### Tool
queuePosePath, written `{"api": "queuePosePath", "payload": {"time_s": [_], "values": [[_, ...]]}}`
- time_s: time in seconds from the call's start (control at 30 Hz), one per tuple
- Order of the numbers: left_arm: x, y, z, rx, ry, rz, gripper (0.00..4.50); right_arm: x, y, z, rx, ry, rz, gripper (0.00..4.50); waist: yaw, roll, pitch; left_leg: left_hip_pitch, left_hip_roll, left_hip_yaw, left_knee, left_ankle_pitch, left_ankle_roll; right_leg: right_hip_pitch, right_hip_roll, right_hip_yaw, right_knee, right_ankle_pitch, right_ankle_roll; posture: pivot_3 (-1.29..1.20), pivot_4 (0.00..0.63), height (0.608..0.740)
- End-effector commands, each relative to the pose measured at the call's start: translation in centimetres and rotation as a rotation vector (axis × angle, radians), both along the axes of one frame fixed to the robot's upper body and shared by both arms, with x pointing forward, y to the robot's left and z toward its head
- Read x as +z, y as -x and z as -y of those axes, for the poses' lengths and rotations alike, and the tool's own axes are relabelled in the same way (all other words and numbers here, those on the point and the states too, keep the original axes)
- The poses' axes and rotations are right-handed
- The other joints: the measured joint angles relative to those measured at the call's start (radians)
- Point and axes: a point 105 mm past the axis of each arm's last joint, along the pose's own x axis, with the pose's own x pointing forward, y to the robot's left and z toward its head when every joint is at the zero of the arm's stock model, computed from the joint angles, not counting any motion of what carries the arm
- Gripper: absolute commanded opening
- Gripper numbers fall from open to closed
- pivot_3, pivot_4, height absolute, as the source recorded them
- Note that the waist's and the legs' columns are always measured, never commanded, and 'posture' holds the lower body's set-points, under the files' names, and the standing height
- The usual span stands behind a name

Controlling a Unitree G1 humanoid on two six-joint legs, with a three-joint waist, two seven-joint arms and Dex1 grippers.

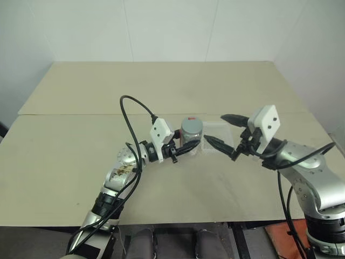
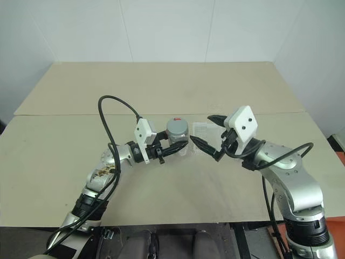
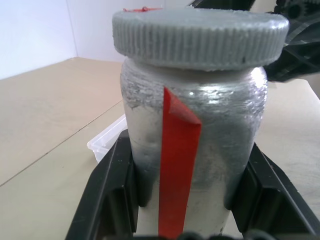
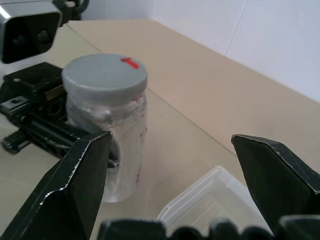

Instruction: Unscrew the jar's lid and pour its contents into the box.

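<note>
While the left claw (image 1: 186, 149) is clamped on the jar (image 1: 191, 136) near centre of the head cam frame, its two black fingers (image 3: 112, 195) press the jar's body on both sides, w/ the jar upright and a red strip running down its wall. Grey ribbed lid (image 4: 105, 76) sits on top of the jar, small red mark near its edge. Right claw (image 1: 225, 132) is just right of centre, apart from the jar, spread wide w/ nothing between its fingers, pointing toward the jar and lid. Clear box (image 4: 210, 202) lies on the pale bench (image 1: 81, 156) just behind and to the right of the jar, between the two claws in the head cam frame. Contents can't be made out thru the jar wall.
</note>
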Motion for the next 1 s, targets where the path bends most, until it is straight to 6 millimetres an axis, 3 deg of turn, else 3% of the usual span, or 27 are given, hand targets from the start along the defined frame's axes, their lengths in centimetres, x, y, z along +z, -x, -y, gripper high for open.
{"api": "queuePosePath", "payload": {"time_s": [0.03, 0.17, 0.6, 1.0], "values": [[1.1, 0.2, 0.3, -0.013, 0.012, 0.054, 1.95, 1.4, 1.9, -0.6, 0.104, 0.031, 0.061, 4.48, 0.001, 0.000, 0.000, 0.000, 0.000, 0.000, 0.000, 0.000, 0.000, 0.000, 0.000, 0.000, 0.000, 0.000, 0.000, 0.00, 0.150, 0.740], [1.1, 0.2, 0.3, -0.011, 0.012, 0.061, 1.95, 1.9, 2.2, -1.7, 0.145, 0.018, 0.071, 4.48, 0.001, 0.000, 0.000, 0.000, 0.000, 0.000, 0.000, 0.000, 0.000, 0.000, 0.000, 0.000, 0.000, 0.000, 0.000, 0.00, 0.150, 0.740], [1.2, 0.2, 0.4, -0.010, 0.009, 0.072, 1.95, 3.0, 0.3, -4.8, 0.160, -0.051, 0.114, 4.48, 0.001, 0.000, 0.000, 0.000, 0.000, 0.000, 0.000, 0.000, 0.000, 0.001, 0.000, 0.000, 0.000, 0.000, 0.000, 0.00, 0.150, 0.740], [1.1, 0.3, 0.5, -0.009, 0.014, 0.073, 1.95, 3.0, -1.1, -5.3, 0.140, -0.064, 0.117, 4.48, 0.001, 0.000, 0.000, 0.000, 0.000, 0.000, 0.000, 0.000, 0.000, 0.000, 0.000, 0.000, 0.000, 0.000, 0.000, 0.00, 0.150, 0.740]]}}
